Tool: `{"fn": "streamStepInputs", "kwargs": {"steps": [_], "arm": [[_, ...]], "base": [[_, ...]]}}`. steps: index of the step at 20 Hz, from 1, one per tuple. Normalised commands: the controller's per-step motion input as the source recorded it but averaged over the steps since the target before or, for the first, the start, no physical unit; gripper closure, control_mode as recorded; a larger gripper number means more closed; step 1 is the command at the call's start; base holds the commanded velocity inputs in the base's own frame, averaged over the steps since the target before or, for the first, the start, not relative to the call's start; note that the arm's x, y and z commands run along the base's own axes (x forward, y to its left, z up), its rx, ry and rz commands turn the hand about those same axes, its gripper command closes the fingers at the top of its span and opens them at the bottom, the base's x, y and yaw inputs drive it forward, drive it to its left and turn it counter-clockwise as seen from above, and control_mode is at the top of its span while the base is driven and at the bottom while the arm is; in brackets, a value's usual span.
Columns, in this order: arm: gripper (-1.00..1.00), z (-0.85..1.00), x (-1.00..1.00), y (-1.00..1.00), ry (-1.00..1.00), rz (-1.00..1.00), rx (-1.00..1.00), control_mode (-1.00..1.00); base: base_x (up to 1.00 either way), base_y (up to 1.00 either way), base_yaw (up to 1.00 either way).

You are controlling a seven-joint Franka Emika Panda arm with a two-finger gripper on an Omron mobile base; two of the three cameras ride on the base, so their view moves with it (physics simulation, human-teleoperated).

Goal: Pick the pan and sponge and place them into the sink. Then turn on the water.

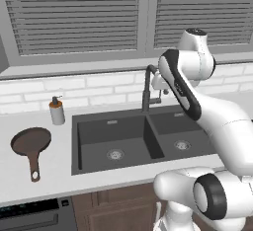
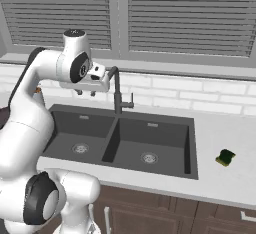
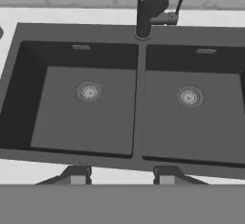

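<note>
Sink [image 3: 139, 163] basins lie directly beneath the pincer [image 2: 86, 92], which hangs above the central divider near the faucet [image 2: 117, 95]. Its two dark tips [image 3: 79, 176] stand well apart, open, with nothing between them. From the hand camera the central divider runs straight ahead from between the tips, a round silver drain [image 3: 89, 92] on either side of it, and the faucet base stands at the far rim beyond the divider; the faucet's top is cut off by the upper edge there. Both basins hold nothing, and no stream falls from the spout.

Farther out, the pan [image 1: 31, 143] rests flat on the white counter [image 1: 44, 175] well to the pincer's left, beyond the sink's left rim, its long handle pointing toward the counter's front edge. A small soap dispenser [image 1: 57, 110] with an orange top stands behind the pan, near the tiled wall. Well away on the other side, past the sink's right rim, the sponge [image 2: 226, 157] lies on the counter, its green top and yellow side just distinguishable.

In the left base camera the arm's own white links cover the pincer and part of the right basin. Closed slatted blinds [image 2: 185, 15] fill the windows behind.
</note>
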Motion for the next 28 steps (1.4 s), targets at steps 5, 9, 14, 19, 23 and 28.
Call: {"fn": "streamStepInputs", "kwargs": {"steps": [5,9,14,19,23,28], "arm": [[-1.00,0.00,-0.38,0.18,-0.06,0.04,0.00,-1.00],[-1.00,0.00,-0.39,0.59,-0.22,0.02,0.00,-1.00],[-1.00,0.00,-0.26,0.77,-0.24,0.00,0.00,-1.00],[-1.00,0.00,-0.18,0.80,-0.08,0.00,0.01,-1.00],[-1.00,0.00,-0.01,0.97,0.01,0.00,0.00,-1.00],[-1.00,-0.03,0.00,0.91,0.00,0.00,-0.07,-1.00]], "base": [[0.00,0.00,0.00],[0.00,0.00,0.00],[0.00,0.00,0.00],[0.00,0.00,0.00],[0.00,0.00,0.00],[0.00,0.00,0.00]]}}
